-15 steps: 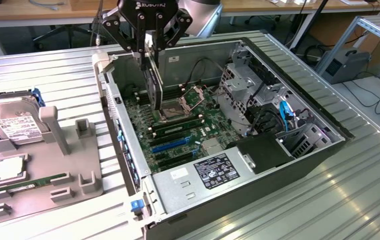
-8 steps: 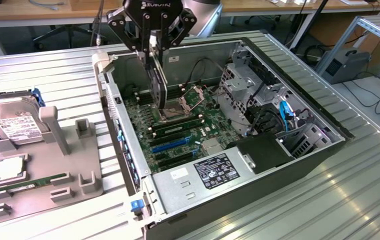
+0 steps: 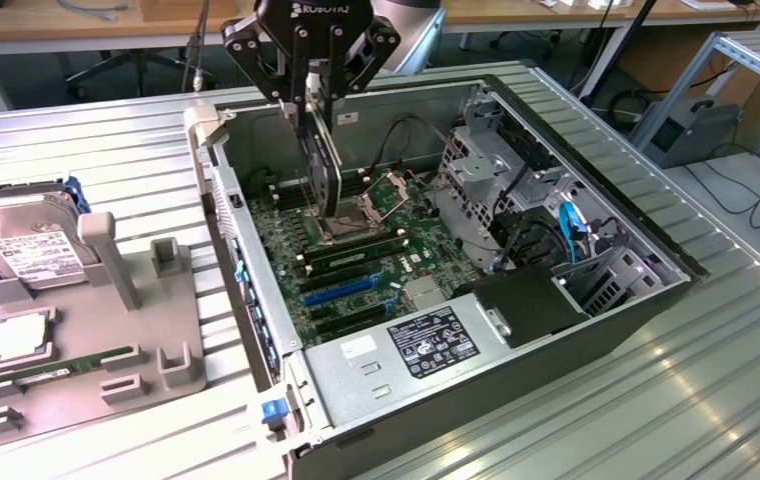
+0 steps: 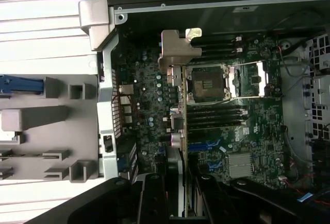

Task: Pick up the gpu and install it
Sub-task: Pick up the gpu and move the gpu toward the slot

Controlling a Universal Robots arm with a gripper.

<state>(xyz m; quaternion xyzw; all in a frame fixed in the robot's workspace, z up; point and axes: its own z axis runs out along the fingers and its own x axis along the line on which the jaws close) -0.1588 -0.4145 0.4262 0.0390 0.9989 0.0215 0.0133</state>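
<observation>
The gpu (image 3: 324,160), a thin dark card, hangs edge-down inside the open computer case (image 3: 239,225), above the motherboard (image 3: 353,275) near the CPU socket (image 3: 360,215). My gripper (image 3: 313,98) is shut on the card's upper edge. In the wrist view the gpu (image 4: 183,105) appears edge-on, with its silvery bracket (image 4: 175,49) at the far end toward the case's rear wall. The black fingers (image 4: 154,198) of the gripper (image 4: 180,203) clamp it from both sides. Blue expansion slots (image 3: 340,290) lie on the board toward the power supply.
A grey parts holder (image 3: 113,330) at the exterior view's left carries a hard drive (image 3: 27,245), a CPU (image 3: 20,338) and a green RAM stick (image 3: 67,365). Drive cages (image 3: 487,170), cables and a power supply (image 3: 394,360) crowd the case. The ribbed metal table (image 3: 647,380) surrounds everything.
</observation>
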